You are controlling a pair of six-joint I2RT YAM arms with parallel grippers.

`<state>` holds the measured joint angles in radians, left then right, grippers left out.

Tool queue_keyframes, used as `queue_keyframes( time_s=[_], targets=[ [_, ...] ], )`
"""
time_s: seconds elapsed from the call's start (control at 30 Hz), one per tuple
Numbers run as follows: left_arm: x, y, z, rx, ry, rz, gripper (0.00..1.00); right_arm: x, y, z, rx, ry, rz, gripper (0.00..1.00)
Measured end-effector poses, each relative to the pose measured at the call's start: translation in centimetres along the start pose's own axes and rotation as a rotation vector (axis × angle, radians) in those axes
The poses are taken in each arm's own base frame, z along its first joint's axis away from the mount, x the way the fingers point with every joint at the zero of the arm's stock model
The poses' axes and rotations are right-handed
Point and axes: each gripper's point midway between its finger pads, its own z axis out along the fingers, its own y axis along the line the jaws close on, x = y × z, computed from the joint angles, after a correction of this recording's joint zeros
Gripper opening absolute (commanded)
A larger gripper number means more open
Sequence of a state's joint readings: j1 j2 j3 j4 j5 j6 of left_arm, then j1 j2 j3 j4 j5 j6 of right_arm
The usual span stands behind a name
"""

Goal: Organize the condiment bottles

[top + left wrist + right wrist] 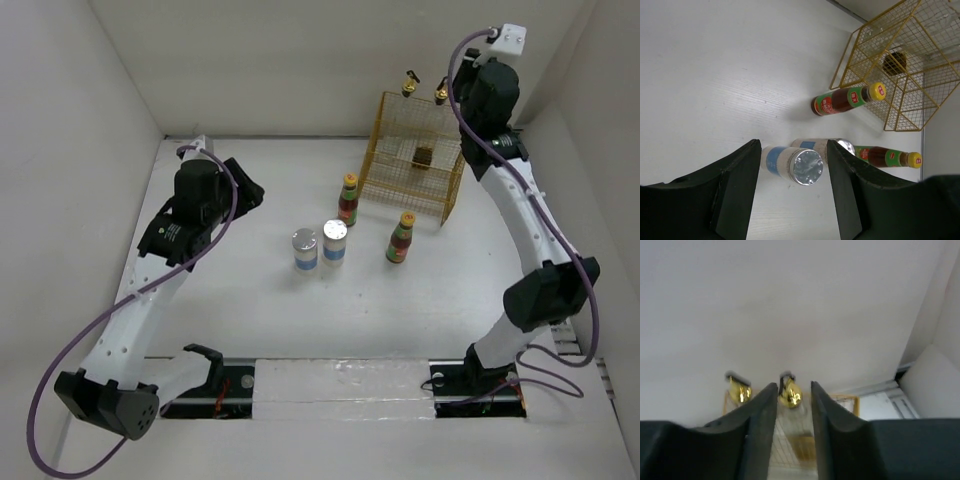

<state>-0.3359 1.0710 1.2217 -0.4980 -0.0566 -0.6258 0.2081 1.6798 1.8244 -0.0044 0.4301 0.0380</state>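
Two gold taps with black handles are at the top of the yellow wire rack (400, 185). My right gripper (458, 95) is partly open in front of the right one, its gold spout (790, 392) showing between the fingertips of that gripper (793, 387). The other spout (739, 389) is just to the left. Two red bottles with yellow caps (348, 200) (401, 238) and two white blue-banded cylinders (305, 250) (335, 242) stand upright on the table. My left gripper (252, 190) is open and empty, raised to the left of them. Its wrist view frames the nearer cylinder (800, 164) between the fingers.
The rack stands at the back right near the wall and also shows in the left wrist view (905, 65). A small dark brown thing (424, 155) sits inside it. White walls enclose the table on three sides.
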Motion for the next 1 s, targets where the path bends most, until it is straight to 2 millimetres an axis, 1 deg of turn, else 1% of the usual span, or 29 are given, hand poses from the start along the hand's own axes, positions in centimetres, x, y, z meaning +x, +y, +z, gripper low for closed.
queue_keyframes(
  time_s=[0.03,0.07,0.1,0.13,0.17,0.2,0.23,0.27,0.33,0.4,0.47,0.53,0.6,0.7,0.77,0.9,0.93,1.0],
  targets=[
    [-0.1,0.0,-0.1,0.003,-0.004,0.000,0.51,0.7,0.4,-1.0,-0.022,0.029,-0.007,0.14],
    [-0.1,-0.1,-0.2,0.005,-0.006,-0.001,0.47,1.3,1.0,-2.0,-0.049,0.054,-0.011,0.09],
    [-0.2,-0.1,-0.4,0.008,-0.010,-0.001,0.46,2.2,1.7,-3.2,-0.087,0.088,-0.027,0.07],
    [-0.3,-0.1,-0.5,0.009,-0.014,-0.001,0.44,3.1,2.8,-4.7,-0.133,0.121,-0.038,0.07],
    [-0.4,-0.2,-0.6,0.011,-0.017,-0.001,0.42,4.1,3.9,-6.2,-0.188,0.159,-0.051,0.10],
    [-0.4,-0.2,-0.7,0.013,-0.020,-0.002,0.40,5.2,5.3,-8.0,-0.257,0.196,-0.064,0.19],
    [-0.5,-0.2,-0.8,0.014,-0.022,-0.002,0.39,6.3,6.5,-9.7,-0.324,0.230,-0.079,0.43],
    [-0.5,-0.2,-0.8,0.015,-0.024,-0.002,0.39,7.5,7.8,-11.7,-0.394,0.267,-0.091,0.56],
    [-0.6,-0.3,-0.9,0.017,-0.027,-0.003,0.39,10.0,10.1,-15.7,-0.541,0.344,-0.127,0.77],
    [-0.6,-0.3,-1.0,0.018,-0.028,-0.003,0.39,12.3,12.1,-19.2,-0.670,0.415,-0.155,0.82],
    [-0.6,-0.3,-1.0,0.019,-0.028,-0.003,0.40,14.4,13.4,-21.6,-0.764,0.478,-0.171,0.84],
    [-0.6,-0.3,-1.0,0.021,-0.027,-0.004,0.42,16.5,13.8,-22.8,-0.811,0.536,-0.182,0.85],
    [-0.6,-0.4,-1.0,0.022,-0.026,-0.004,0.43,18.5,14.1,-23.2,-0.833,0.591,-0.194,0.85],
    [-0.5,-0.4,-1.0,0.026,-0.025,-0.005,0.44,21.5,14.8,-23.1,-0.848,0.660,-0.212,0.85],
    [-0.5,-0.4,-1.0,0.027,-0.026,-0.006,0.44,23.7,15.3,-23.0,-0.858,0.708,-0.226,0.82],
    [-0.4,-0.6,-1.0,0.035,-0.019,-0.008,0.45,26.9,16.1,-22.5,-0.867,0.769,-0.253,0.79],
    [-0.4,-0.6,-1.0,0.038,-0.017,-0.011,0.45,27.4,16.2,-22.3,-0.866,0.777,-0.258,0.79],
    [-0.2,-0.7,-0.9,0.046,-0.015,-0.015,0.45,28.1,16.4,-22.0,-0.864,0.783,-0.264,0.76]
  ],
)
